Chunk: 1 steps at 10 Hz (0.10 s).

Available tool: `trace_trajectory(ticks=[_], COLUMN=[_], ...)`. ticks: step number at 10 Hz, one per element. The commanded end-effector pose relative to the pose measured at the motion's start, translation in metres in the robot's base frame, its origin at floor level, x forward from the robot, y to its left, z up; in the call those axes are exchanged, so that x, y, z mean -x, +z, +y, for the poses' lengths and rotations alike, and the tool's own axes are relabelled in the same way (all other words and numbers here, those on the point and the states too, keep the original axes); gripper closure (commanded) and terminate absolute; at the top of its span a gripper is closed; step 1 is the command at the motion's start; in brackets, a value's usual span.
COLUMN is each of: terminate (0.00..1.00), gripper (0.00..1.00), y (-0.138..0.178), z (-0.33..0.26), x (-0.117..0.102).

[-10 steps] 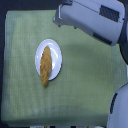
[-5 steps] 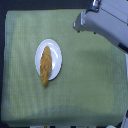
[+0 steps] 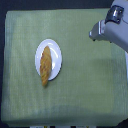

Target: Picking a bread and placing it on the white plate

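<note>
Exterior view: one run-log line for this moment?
bread: on white plate, one end past rim | arm: top right, away from plate | end effector: state unclear

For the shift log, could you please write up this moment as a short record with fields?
surface: green cloth spread over the table
plate: white plate, at the exterior view's left of centre
bread: bread lying on the plate, its lower end sticking out past the rim
arm: gripper at the upper right of the exterior view, apart from plate and bread
fingers: too blurred to tell open or shut; nothing seen in them
task state: bread looks placed
</note>
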State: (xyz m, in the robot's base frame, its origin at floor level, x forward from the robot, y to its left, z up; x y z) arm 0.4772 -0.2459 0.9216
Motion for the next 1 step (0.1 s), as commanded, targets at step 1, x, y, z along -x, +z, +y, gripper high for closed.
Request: trace_trajectory(ticks=[1], terminate=[1.00], gripper=[0.00], y=[-0.0020], z=[-0.0349], x=[-0.0110])
